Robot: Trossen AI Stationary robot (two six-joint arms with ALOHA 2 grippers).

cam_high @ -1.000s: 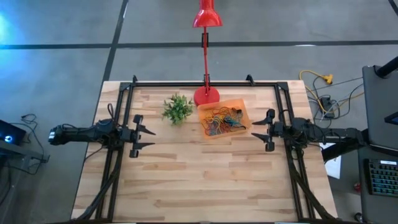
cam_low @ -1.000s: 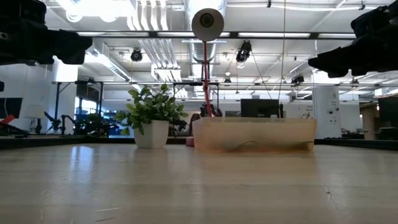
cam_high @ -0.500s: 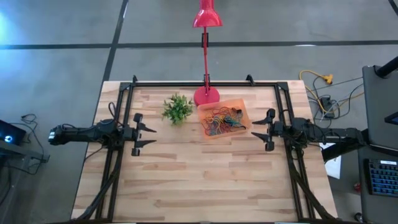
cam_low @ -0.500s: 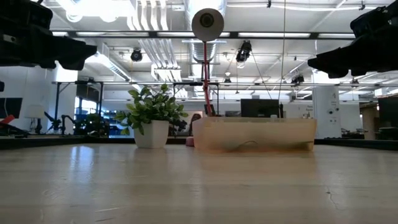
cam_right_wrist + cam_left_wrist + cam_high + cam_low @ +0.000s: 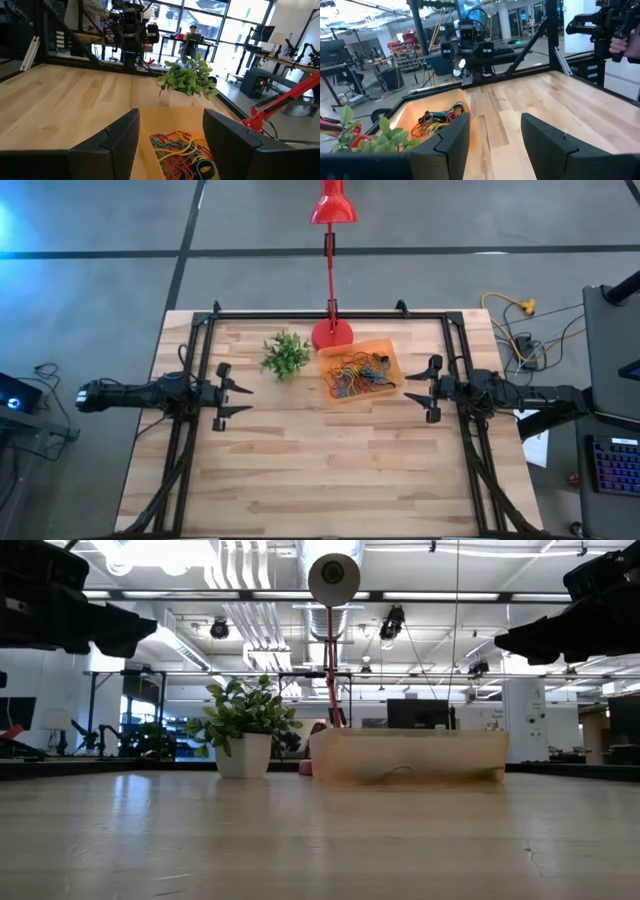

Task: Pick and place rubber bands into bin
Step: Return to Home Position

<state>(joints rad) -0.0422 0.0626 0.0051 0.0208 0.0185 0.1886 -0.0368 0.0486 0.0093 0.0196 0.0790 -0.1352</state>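
The orange bin sits on the tabletop close to its rear edge, a little toward the right edge from the middle and turned slightly askew. Inside it lies a tangled heap of rubber bands in red, yellow, orange, green and dark colours. The low view shows a thin loop through the bin's translucent front wall. The red lamp base stands just beside the bin's rear left corner. The small green plant stands near the bin on the side toward the left edge. The left pincer hangs near the middle of the left edge, pointing inward across the wood, its 2 fingers apart and holding nothing. The right pincer hangs toward the middle of the right edge, pointing inward, just beside the bin's right side, its 2 fingers likewise apart and empty. In the low view both pincers hang well above the tabletop, higher than the bin's rim.
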